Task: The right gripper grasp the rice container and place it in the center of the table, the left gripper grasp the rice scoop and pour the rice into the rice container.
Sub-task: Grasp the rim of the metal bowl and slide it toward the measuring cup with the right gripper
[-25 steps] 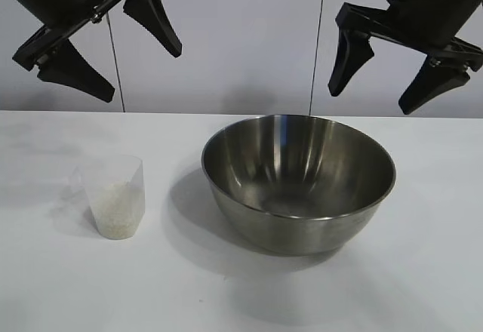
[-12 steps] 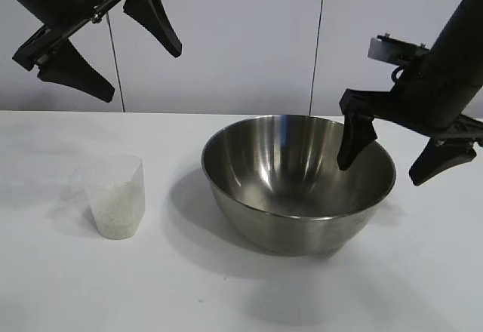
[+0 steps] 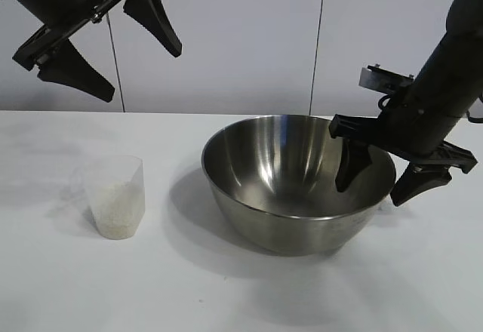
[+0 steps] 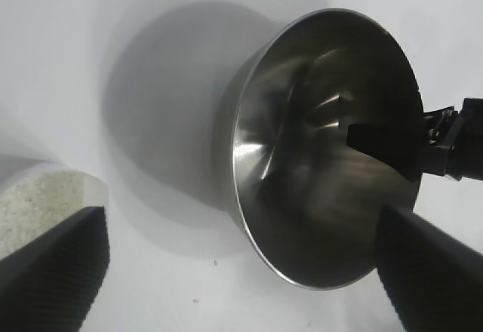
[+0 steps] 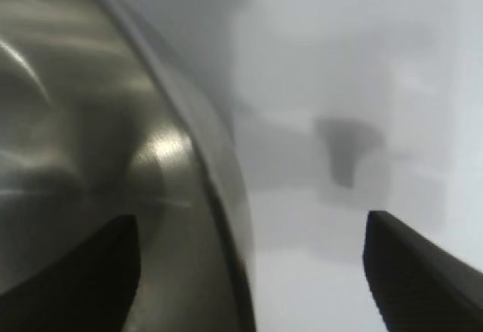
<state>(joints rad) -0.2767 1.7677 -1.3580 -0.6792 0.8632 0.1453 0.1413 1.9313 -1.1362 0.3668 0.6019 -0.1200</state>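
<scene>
White table (image 3: pixel 423 287), steel bowl (image 3: pixel 290 204) and plastic cup of rice (image 3: pixel 115 200) on it

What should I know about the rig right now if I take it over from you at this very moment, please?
Right gripper: straddling the right rim of the rice container, one finger inside, one outside; jaws not yet clamped on the wall.
Left gripper: open, raised over the table's left, holding nothing.
Rice scoop: upright left of the container, rice inside, untouched.
Done: the right gripper is in place at the rim.
Left: grip the container, set it at centre; then pick up the scoop and pour.
</scene>
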